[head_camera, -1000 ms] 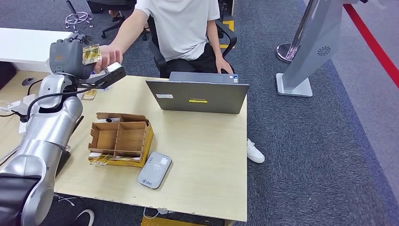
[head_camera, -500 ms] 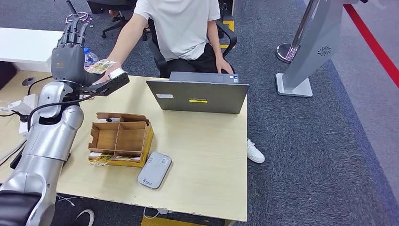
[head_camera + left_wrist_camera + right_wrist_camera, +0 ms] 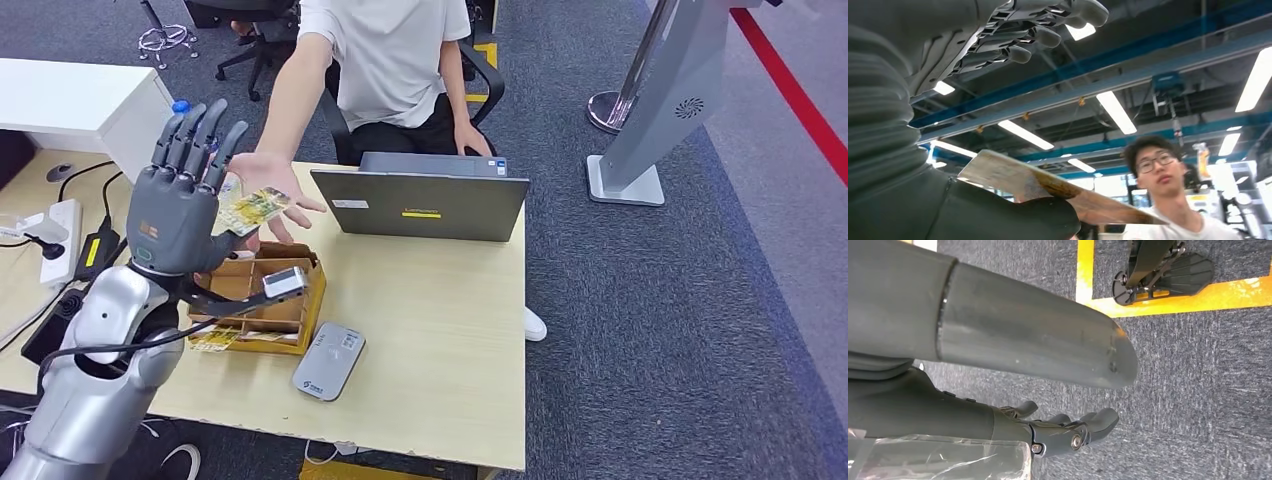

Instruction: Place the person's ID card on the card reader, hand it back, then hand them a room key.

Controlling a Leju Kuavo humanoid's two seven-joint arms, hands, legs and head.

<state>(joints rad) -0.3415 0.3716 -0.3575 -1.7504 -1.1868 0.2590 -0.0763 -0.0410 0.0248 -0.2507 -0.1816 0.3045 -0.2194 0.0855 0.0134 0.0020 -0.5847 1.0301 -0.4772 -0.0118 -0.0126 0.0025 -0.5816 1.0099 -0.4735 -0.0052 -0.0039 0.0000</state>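
Observation:
My left hand (image 3: pixel 183 205) is raised over the table's left side with its fingers spread wide. A yellowish patterned card (image 3: pixel 254 207) lies on my thumb, right beside the person's upturned palm (image 3: pixel 268 178). In the left wrist view the card (image 3: pixel 1048 185) rests across my thumb (image 3: pixel 1013 220), with the fingers (image 3: pixel 1038 30) well away from it. The grey card reader (image 3: pixel 328 361) lies flat near the table's front edge. My right hand (image 3: pixel 1068 432) hangs over the carpet, fingers loosely apart and holding nothing.
A cardboard divider box (image 3: pixel 262 300) stands behind the reader, with cards under its front edge (image 3: pixel 215 340). A laptop (image 3: pixel 420 203) sits at the table's far side before the seated person (image 3: pixel 385 60). A power strip (image 3: pixel 55 228) and cables lie to the left.
My left hand has drawn back toward me with its fingers still spread. The person's hand has come along over the table with its palm open by the card.

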